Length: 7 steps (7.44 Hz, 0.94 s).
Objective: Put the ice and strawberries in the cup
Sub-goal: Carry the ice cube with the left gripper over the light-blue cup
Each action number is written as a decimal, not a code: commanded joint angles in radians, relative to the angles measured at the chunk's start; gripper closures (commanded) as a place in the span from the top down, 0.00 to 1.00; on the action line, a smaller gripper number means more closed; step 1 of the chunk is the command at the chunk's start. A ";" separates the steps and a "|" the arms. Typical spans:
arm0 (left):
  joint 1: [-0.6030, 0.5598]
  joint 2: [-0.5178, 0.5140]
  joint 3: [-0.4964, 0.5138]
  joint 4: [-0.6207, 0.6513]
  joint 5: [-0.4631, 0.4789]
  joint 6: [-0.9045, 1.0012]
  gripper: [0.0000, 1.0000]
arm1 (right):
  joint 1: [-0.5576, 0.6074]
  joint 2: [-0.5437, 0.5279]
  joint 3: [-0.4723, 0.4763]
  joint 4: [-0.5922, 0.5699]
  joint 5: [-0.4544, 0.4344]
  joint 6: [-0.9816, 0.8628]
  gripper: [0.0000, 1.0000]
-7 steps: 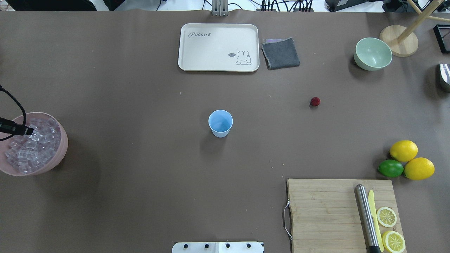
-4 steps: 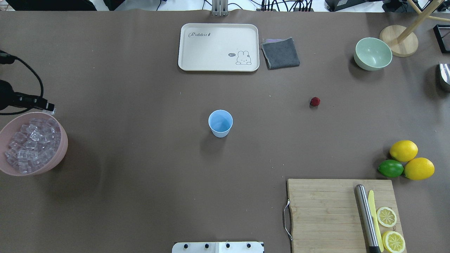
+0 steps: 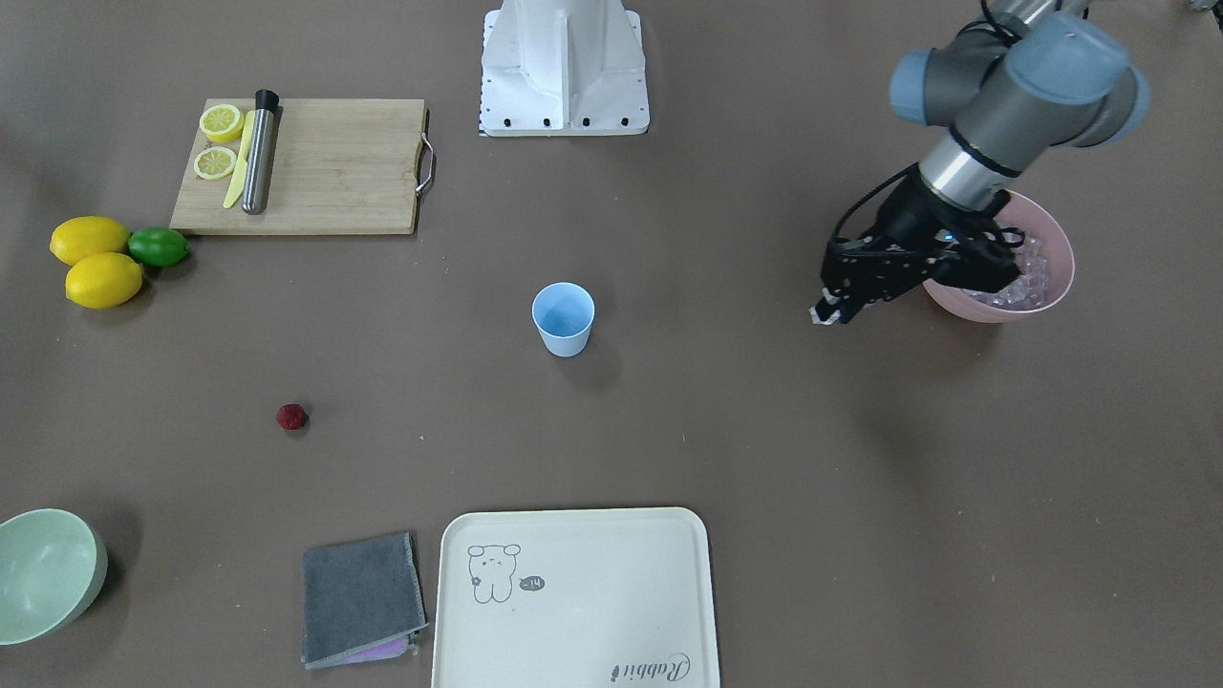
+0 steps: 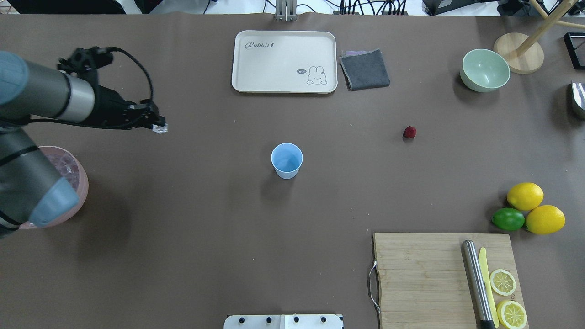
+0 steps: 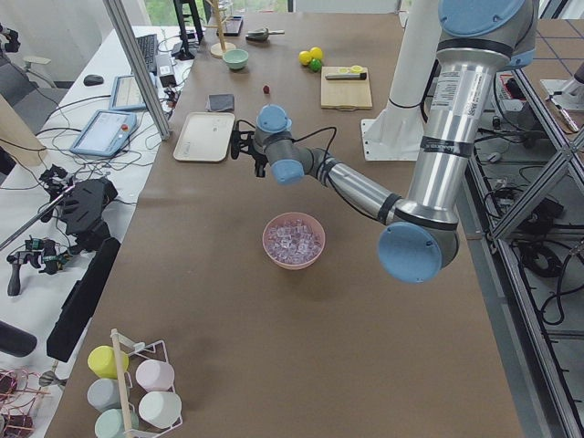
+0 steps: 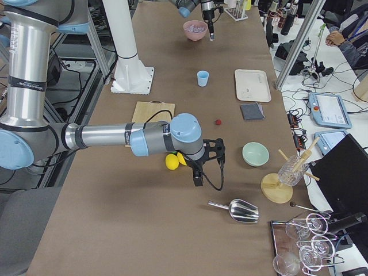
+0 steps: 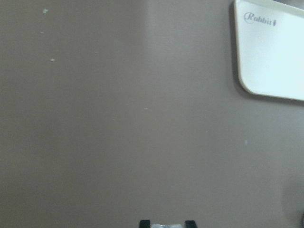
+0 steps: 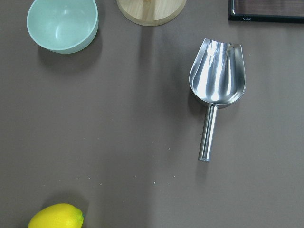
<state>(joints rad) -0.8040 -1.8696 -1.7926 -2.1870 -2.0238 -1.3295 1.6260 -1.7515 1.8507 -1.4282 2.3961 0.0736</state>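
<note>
We have the left end effector point(image 4: 160, 129) clamped on one cube point(image 7: 163, 224) of ice. It shows as a glassy glint pinched between the fingertips. It hangs in the air above the bare tabletop point(image 4: 192, 219), between the pink bowl point(image 4: 83, 183) and the cup point(image 4: 286, 160), and well apart from the cup. The rest of the ice point(image 5: 294, 240) lies heaped in that bowl. The strawberry point(image 4: 409, 132) sits alone on the tabletop, on the far side of the cup from the bowl and well apart from both. The right end effector point(image 6: 198, 177) hangs near the lemons point(image 6: 171, 162). We cannot tell whether its fingers are apart or together.

We judge the cube to be hard, light and smooth, and probably slick. A firm squeeze should not harm it, but a skewed pinch could squirt it out sideways, so two flat opposite faces are the place to hold. The cup looks empty, light and tall for its base, so we expect a nudge at the rim to tip or slide it. The cube is best let go from above the mouth without touching it. The strawberry is small, round and bumpy and may roll. We would take it from above, across its widest part, and gently in case it is soft.
</note>
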 commanded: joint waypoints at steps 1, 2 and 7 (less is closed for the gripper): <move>0.130 -0.135 0.024 0.068 0.143 -0.153 0.00 | 0.000 0.000 -0.001 0.000 0.002 0.000 1.00; 0.190 -0.208 0.024 0.152 0.218 -0.196 0.00 | 0.000 0.000 -0.001 0.000 0.000 0.000 1.00; 0.298 -0.351 0.071 0.246 0.385 -0.298 0.00 | 0.000 0.000 -0.001 0.000 0.002 0.002 1.00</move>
<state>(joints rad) -0.5258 -2.1949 -1.7470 -1.9428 -1.6752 -1.6222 1.6260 -1.7518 1.8500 -1.4269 2.3970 0.0746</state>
